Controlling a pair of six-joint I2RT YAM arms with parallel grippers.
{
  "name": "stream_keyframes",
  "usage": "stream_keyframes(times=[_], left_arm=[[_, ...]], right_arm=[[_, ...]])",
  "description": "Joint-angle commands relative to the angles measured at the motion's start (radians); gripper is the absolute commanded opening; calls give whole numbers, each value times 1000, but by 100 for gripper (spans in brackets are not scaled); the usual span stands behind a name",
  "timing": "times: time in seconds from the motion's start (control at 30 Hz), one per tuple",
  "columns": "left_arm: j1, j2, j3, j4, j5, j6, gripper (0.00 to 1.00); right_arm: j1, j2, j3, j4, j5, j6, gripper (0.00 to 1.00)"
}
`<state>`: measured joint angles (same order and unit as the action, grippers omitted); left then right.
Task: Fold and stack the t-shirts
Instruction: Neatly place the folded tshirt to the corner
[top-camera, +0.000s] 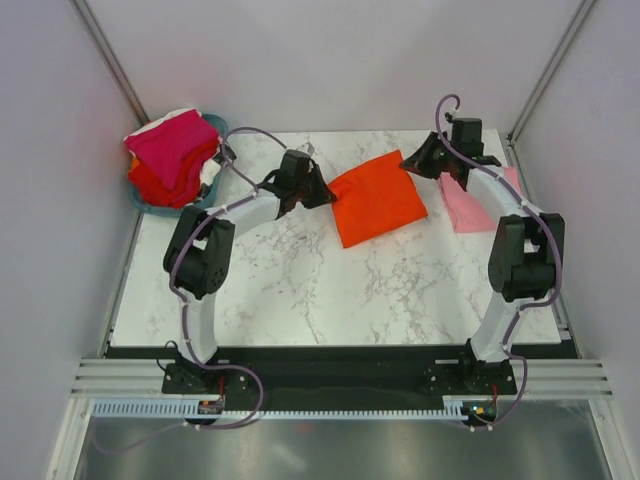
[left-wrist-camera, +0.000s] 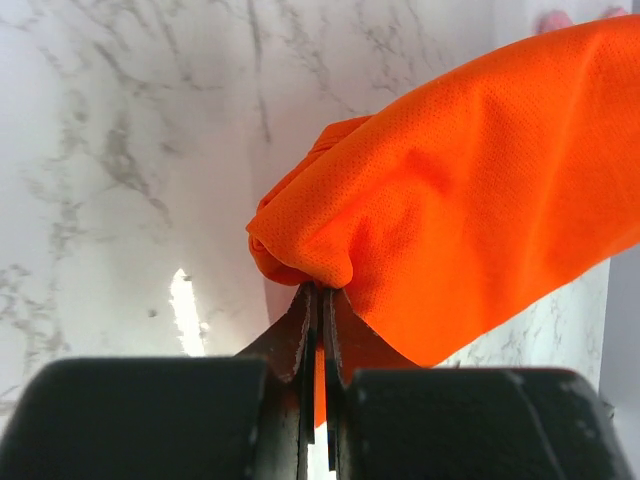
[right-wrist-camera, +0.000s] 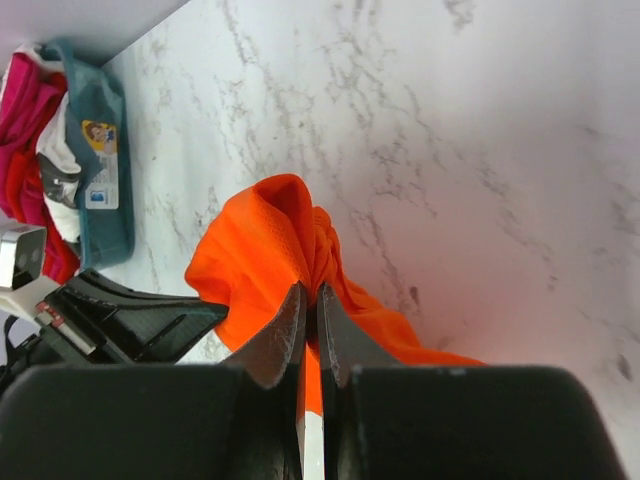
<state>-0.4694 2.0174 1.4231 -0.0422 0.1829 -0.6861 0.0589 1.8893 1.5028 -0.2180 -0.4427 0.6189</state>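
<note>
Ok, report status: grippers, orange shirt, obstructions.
Left gripper shut on orange t-shirt left edge; right gripper shut on its far corner. Shirt folded, held between them. Pink t-shirt lies right of it, under right arm.

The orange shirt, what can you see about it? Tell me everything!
The orange-red t-shirt is soft cloth with tiny mesh holes. It is folded into a rough square near the middle-back of the marble table. The left gripper pinches its bunched left edge, and the right gripper pinches its far right corner.
</note>
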Motion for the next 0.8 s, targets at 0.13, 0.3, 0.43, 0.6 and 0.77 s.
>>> stream_keyframes(times=[0.13, 0.3, 0.43, 0.6, 0.77], left_arm=[[-136, -56, 132, 36, -54, 0, 2], [-251, 15, 287, 62, -71, -18, 2], [-322, 119, 445, 67, -69, -46, 2], [-394, 320, 710, 96, -43, -111, 2], [-436, 461, 876, 203, -42, -197, 2]], right_arm=[[-141, -170, -62, -70, 71, -47, 0], [-243, -239, -66, -133, 127, -76, 0], [-355, -254, -35, -190, 145, -94, 0], [-487, -272, -3, -216, 157, -107, 0], [-565, -257, 37, -234, 173, -116, 0]])
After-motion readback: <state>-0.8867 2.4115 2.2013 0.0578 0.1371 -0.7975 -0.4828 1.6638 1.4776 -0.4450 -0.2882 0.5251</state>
